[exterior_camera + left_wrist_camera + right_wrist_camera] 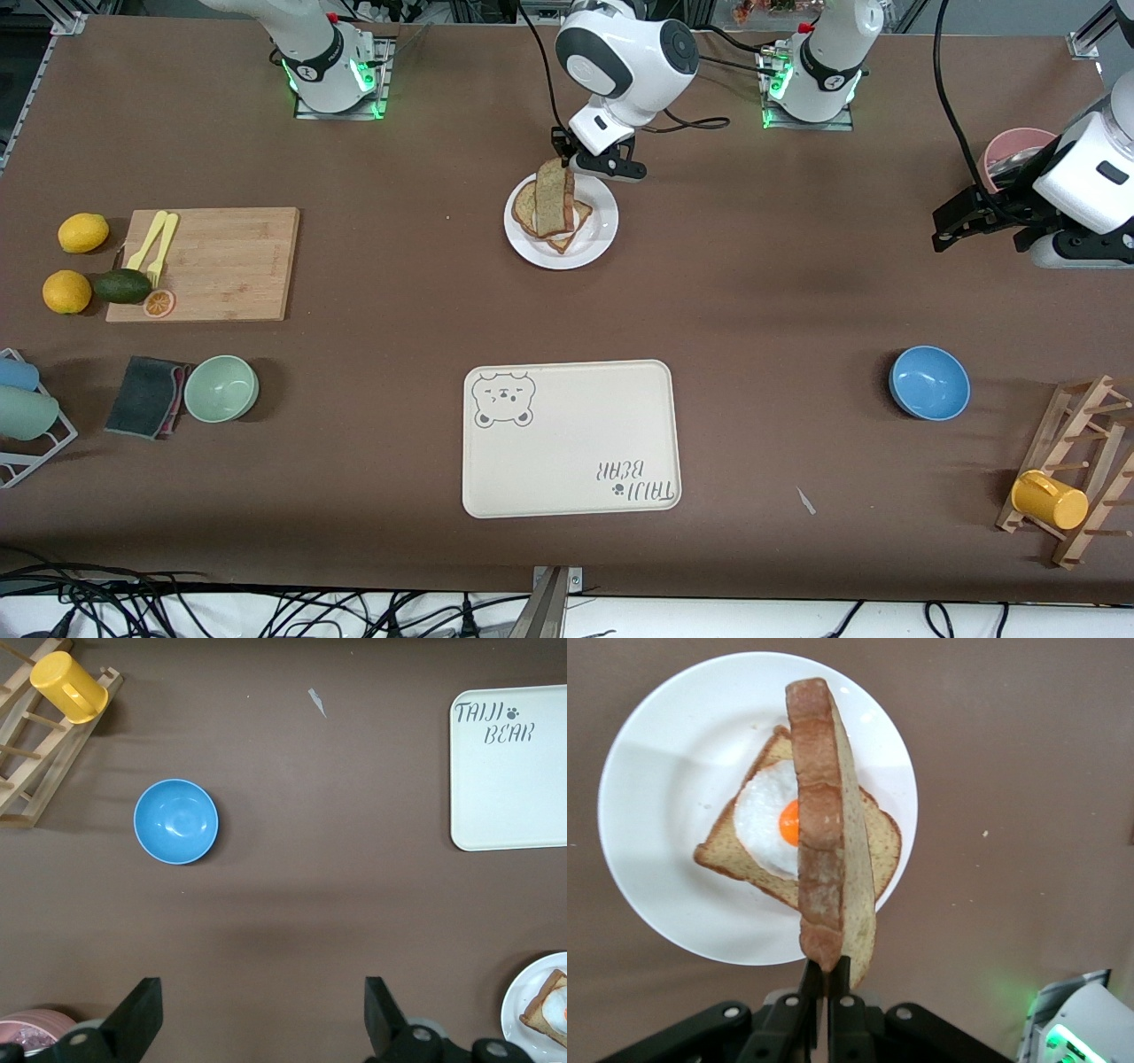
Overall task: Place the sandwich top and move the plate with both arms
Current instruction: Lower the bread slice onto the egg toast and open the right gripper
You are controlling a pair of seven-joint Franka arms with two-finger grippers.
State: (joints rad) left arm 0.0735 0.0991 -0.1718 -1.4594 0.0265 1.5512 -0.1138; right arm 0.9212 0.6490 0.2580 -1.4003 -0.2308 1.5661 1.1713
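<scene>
Two slices of bread show in the right wrist view: the sandwich top point(828, 833) stands on edge, pinched at its crust by the right gripper point(827, 979) with its jaws narrow, over a slice bearing a fried egg point(775, 819) on the plate point(664, 753). From the front view the egg is hidden by the held slice point(555, 197); the plate point(595, 239) sits on the brown surface point(762, 292), farther from the camera than the bear-print tray point(567, 461). The left wrist view shows the left gripper point(257, 1019) with jaws wide and empty, waiting over bare surface near the blue bowl point(175, 821).
</scene>
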